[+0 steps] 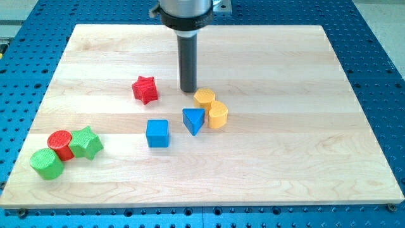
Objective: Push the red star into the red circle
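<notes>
Tip (188, 90) rests on bench (285, 145) right of red star (145, 89), apart from it, just above-left of a yellow block (204, 97), poss. touching. No claw on this rod, nothing held. Red circle (61, 144) sits far lower-left, btwn green circle (46, 163) & green star (87, 142).

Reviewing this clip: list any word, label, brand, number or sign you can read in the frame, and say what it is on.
None: no readable text, number or sign shows anywhere.
The wooden board, the blue perforated table and the rod above my tip carry no markings.
The red star, the red circle and the other blocks have plain faces.
</notes>
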Available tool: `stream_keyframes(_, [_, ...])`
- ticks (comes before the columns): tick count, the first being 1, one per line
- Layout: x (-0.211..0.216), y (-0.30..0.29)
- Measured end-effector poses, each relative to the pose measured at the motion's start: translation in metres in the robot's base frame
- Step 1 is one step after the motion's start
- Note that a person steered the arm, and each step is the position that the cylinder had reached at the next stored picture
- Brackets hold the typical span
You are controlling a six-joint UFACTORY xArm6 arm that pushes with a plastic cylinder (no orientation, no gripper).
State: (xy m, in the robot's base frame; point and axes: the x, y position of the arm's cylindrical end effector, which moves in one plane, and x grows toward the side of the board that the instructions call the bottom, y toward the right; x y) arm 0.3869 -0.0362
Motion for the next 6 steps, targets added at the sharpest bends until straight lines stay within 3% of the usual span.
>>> stream_keyframes(1, [0.046, -0.069])
stream_keyframes(2, [0.073, -0.089])
stream_keyframes(3, [0.003, -0.049])
stream_keyframes(4, [0.018, -0.096])
stream_keyframes(5, [0.087, -0.118])
stream_keyframes(6, [0.062, -0.114])
